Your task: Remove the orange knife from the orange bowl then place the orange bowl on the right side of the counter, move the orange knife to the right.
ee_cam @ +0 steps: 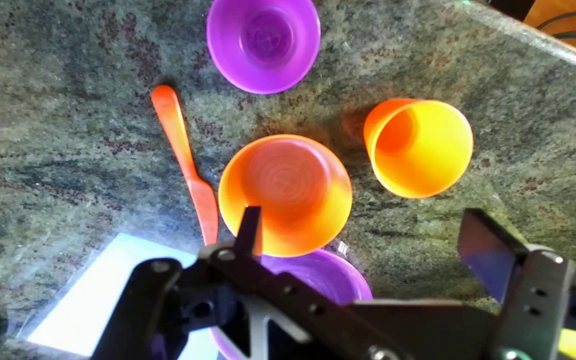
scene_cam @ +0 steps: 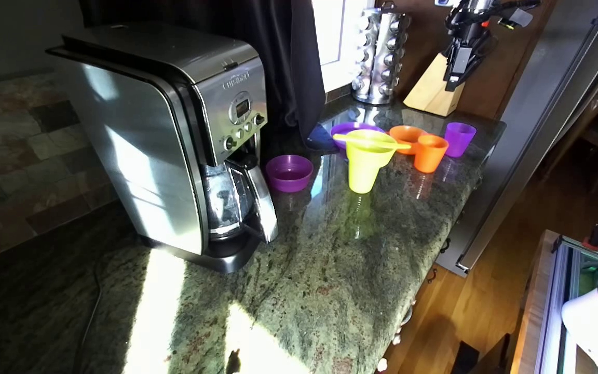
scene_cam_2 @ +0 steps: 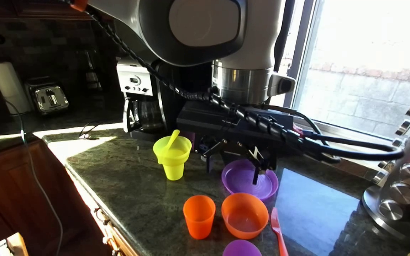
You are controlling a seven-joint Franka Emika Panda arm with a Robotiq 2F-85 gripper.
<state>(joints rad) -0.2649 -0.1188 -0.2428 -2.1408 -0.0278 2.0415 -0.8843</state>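
Note:
The orange bowl (ee_cam: 288,180) stands upright on the counter and holds nothing. Beside it, outside the rim, the orange knife (ee_cam: 180,142) lies flat, its blade end close to the bowl; an exterior view also shows this knife (scene_cam_2: 278,229) next to the bowl (scene_cam_2: 245,217). Above the counter hangs my gripper (ee_cam: 363,225), jaws wide apart and nothing between them. In the wrist view a finger (ee_cam: 249,227) overlaps the bowl's lower left edge. Over the purple plate area, the gripper (scene_cam_2: 232,174) shows in an exterior view. In the other exterior view the bowl (scene_cam: 405,135) is partly hidden behind an orange cup, and the knife is hidden.
The orange cup (ee_cam: 418,147) and a purple cup (ee_cam: 268,42) stand near the bowl. A purple plate (scene_cam_2: 231,177) lies beside it. Yellow tableware (scene_cam_2: 173,170) with a yellow utensil, a purple bowl (scene_cam: 289,179), coffee maker (scene_cam: 174,156), knife block (scene_cam: 436,88) and spice rack (scene_cam: 379,57) surround.

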